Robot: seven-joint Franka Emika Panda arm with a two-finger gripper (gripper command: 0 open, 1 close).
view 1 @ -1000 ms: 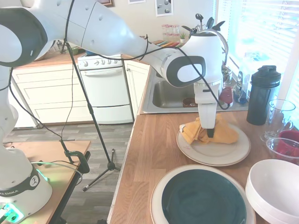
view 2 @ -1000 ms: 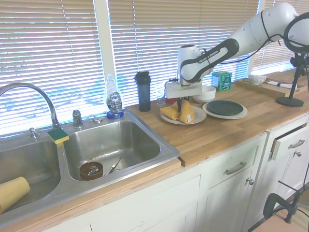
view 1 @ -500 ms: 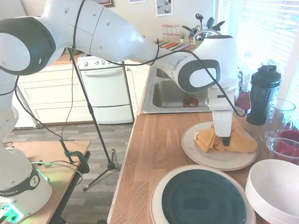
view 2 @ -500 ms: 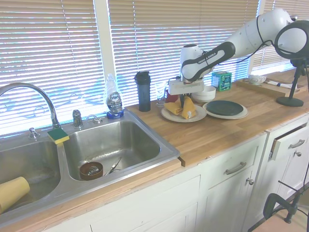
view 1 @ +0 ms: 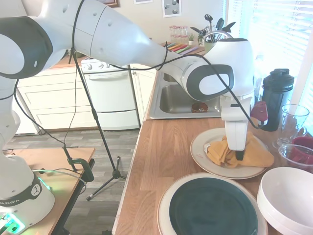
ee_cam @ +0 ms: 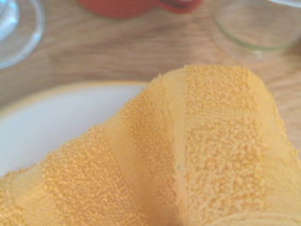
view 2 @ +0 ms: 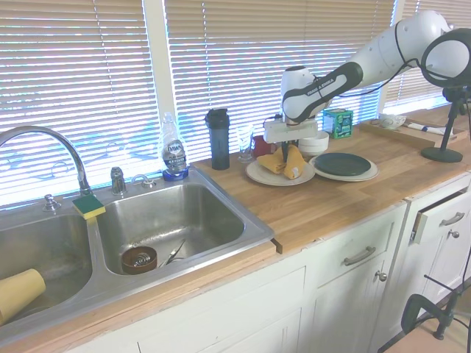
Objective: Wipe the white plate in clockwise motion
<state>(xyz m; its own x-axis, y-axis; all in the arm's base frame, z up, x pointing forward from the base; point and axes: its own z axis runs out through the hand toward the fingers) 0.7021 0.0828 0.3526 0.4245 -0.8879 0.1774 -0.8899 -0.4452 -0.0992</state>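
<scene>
- The white plate [view 1: 201,152] sits on the wooden counter [view 1: 161,161] between the sink [view 2: 169,220] and the plate with the dark teal centre [view 1: 212,208], with a yellow cloth [view 1: 254,155] bunched on it.
- Your arm reaches out over the counter with the wrist pointing straight down; the gripper [view 1: 239,155] is pressed into the cloth, its fingers closed on a fold, as far as you can judge from this angle.
- You can count two flat plates, one stack of white bowls [view 1: 288,198], one dark shaker bottle [view 1: 275,100] and one clear glass [view 1: 292,122].
- Only your second exterior view shows the dish soap bottle [view 2: 174,151] and the green-and-yellow sponge [view 2: 88,207] by the sink.
- Your wrist view shows cloth pile [ee_cam: 202,155] over the plate's rim [ee_cam: 56,122], which the wide views cannot resolve.
</scene>
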